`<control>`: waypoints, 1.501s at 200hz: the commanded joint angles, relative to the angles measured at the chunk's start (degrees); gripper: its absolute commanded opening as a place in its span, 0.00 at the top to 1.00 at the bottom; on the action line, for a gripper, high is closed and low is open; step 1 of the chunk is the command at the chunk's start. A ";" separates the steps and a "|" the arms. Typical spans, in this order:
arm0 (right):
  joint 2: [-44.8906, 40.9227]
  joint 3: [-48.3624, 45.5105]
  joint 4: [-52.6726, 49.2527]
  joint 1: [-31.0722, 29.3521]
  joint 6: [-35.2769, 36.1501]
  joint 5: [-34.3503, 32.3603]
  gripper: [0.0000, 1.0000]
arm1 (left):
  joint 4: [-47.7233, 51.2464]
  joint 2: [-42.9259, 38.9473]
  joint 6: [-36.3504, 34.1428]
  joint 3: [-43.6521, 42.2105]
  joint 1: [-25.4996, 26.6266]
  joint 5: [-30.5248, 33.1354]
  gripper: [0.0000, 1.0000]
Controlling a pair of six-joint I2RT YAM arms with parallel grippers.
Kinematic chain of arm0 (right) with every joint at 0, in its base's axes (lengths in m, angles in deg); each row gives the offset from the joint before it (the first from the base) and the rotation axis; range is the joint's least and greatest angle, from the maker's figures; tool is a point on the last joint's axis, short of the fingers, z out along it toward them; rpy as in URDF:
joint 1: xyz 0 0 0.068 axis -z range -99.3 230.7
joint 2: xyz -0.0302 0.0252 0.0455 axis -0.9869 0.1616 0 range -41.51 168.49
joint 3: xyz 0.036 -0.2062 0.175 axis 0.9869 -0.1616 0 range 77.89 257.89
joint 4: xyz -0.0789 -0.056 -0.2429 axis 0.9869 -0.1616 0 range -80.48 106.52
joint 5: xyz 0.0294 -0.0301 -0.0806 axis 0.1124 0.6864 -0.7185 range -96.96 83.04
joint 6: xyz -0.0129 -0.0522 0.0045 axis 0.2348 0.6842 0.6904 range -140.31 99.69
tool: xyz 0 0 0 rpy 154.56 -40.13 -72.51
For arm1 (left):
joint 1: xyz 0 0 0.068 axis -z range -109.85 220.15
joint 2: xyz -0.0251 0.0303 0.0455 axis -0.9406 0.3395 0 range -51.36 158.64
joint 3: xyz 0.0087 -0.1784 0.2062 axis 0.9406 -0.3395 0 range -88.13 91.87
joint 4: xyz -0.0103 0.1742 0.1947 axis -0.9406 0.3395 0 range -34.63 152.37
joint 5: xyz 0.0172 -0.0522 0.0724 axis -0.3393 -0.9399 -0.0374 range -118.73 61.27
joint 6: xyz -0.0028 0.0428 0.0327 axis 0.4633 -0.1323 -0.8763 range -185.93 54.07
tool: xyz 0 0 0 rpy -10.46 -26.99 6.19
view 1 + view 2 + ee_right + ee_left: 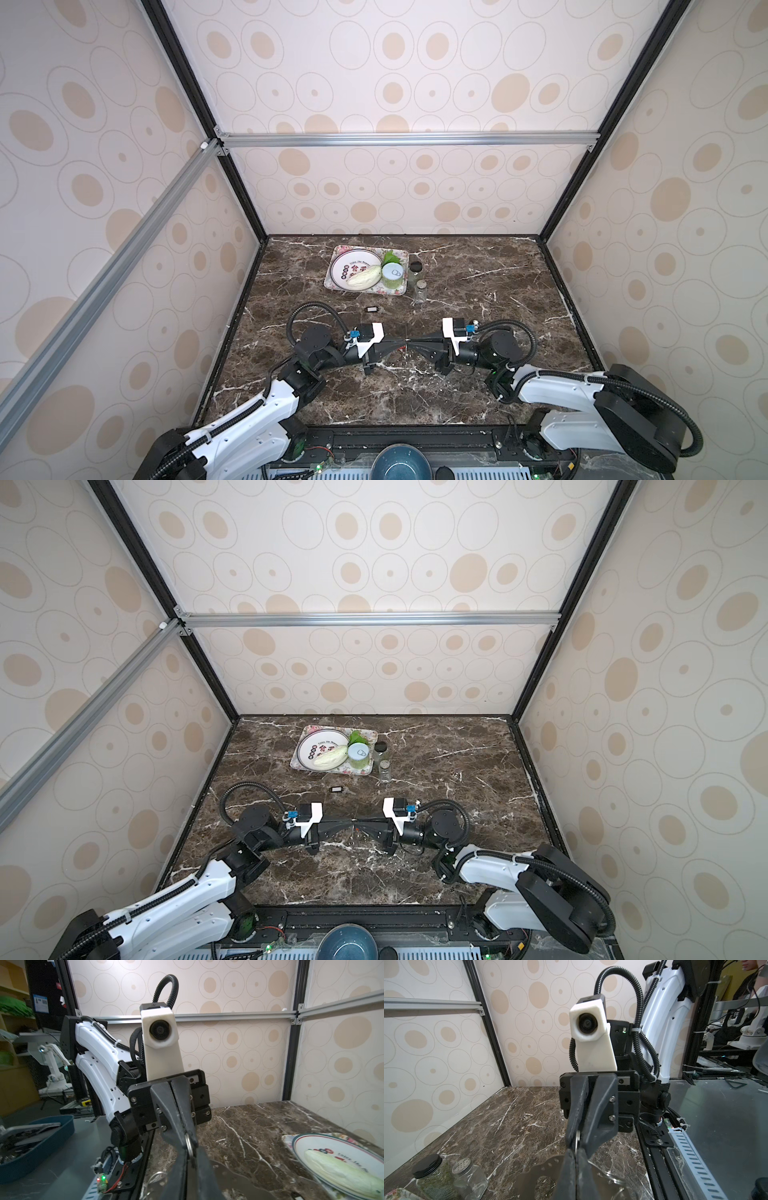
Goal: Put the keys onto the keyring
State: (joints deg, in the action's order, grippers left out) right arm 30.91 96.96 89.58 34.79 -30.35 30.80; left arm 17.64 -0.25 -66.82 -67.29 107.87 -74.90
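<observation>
My two grippers meet tip to tip well above the middle of the marble table. The keyring [577, 1140] is a thin metal ring standing edge-on between them, also seen in the right wrist view [189, 1145]. My left gripper [402, 343] [576, 1154] is shut on it. The fingers of my right gripper [413, 343] [192, 1157] stand narrowly apart around the same ring. More loops of wire [612, 1176] hang beside the tips. A small red-orange key [356, 833] shows just under the tips. The black key with a white centre [372, 309] lies on the table behind the left gripper.
At the back stands a flowered tray [365, 292] with a white plate [345, 266], a pale cabbage [365, 277] and a green can [392, 276]. Two glass jars [416, 269] [420, 291] stand to its right. A blue bowl [397, 461] sits below the table's front edge.
</observation>
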 commanded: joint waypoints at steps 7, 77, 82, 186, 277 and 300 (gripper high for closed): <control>-2.13 0.01 -2.63 -1.11 1.28 0.06 0.74 | 2.87 -0.23 -3.33 2.89 0.45 0.88 1.00; -10.72 -3.66 -12.63 -0.98 7.28 -8.78 0.66 | 6.34 0.52 -6.38 2.10 0.60 2.78 1.00; -11.29 -3.89 -13.26 -0.98 7.68 -9.30 0.66 | 6.64 0.98 -6.61 2.25 0.56 3.03 1.00; -18.67 -7.47 -20.42 -0.74 10.50 -19.11 0.67 | 10.46 5.84 -11.04 4.12 3.15 3.56 1.00; -17.93 -3.79 -26.69 -0.75 12.06 -12.78 0.75 | 12.16 5.75 -12.39 5.00 4.54 3.46 1.00; -16.73 -2.59 -27.88 -0.71 12.90 -9.72 0.78 | 12.07 5.79 -12.47 5.09 4.65 3.45 1.00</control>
State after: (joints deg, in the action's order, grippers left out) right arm 13.31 91.93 62.91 34.16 -19.05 16.98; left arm 30.69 5.61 -77.31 -65.26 111.93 -70.81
